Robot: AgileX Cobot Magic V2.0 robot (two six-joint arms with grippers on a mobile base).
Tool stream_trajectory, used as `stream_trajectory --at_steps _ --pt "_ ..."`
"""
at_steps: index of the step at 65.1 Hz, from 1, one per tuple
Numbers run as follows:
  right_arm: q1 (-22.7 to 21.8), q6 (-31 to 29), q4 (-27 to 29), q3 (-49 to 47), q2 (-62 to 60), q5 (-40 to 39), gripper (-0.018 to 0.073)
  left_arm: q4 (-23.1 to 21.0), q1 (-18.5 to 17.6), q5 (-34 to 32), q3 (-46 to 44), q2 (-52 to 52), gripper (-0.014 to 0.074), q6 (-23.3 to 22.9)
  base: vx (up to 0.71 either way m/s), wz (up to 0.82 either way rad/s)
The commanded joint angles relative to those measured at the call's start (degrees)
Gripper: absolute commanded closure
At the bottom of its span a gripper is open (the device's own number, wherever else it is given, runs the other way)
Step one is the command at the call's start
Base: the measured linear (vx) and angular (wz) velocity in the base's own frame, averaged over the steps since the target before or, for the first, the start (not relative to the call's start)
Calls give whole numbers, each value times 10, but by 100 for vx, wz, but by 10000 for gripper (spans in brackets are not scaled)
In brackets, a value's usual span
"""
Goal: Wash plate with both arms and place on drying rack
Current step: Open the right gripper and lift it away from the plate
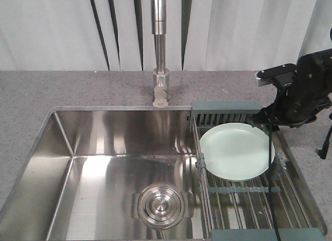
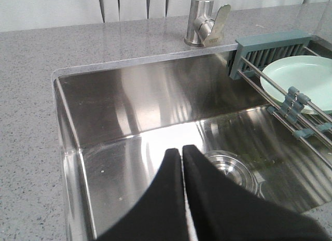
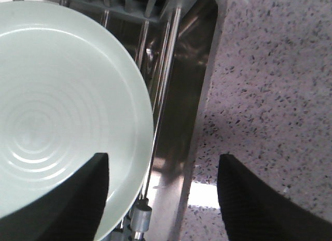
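Plate (image 1: 237,150) sits flat on the drying rack (image 1: 226,107) at the right end of the sink (image 1: 104,147), its right rim just below the right gripper (image 3: 163,166), spread wide, so that arm's way closer than the left gripper (image 2: 181,154), pinched closed short of the sink's front.

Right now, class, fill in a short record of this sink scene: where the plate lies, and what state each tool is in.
plate: lying flat on the drying rack, at its far end
drying rack: across the right side of the sink
left tool: shut, empty, in front of the basin
right tool: open, over the plate's edge, not closed on it
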Motion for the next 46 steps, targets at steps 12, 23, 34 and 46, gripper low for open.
stream_trajectory --at_steps 12,23,34,46 --pt "-1 -18 39 -15 -155 -7 363 -14 -4 -36 -15 9 603 -3 0 0" --pt "-1 -75 123 44 -270 -40 575 -14 -4 -36 -15 9 603 -3 0 0" --pt "-1 -135 210 161 -410 -82 568 -14 -4 -36 -15 9 603 -3 0 0" --pt "-1 -169 240 310 -546 -131 568 -14 -4 -36 -15 9 603 -3 0 0"
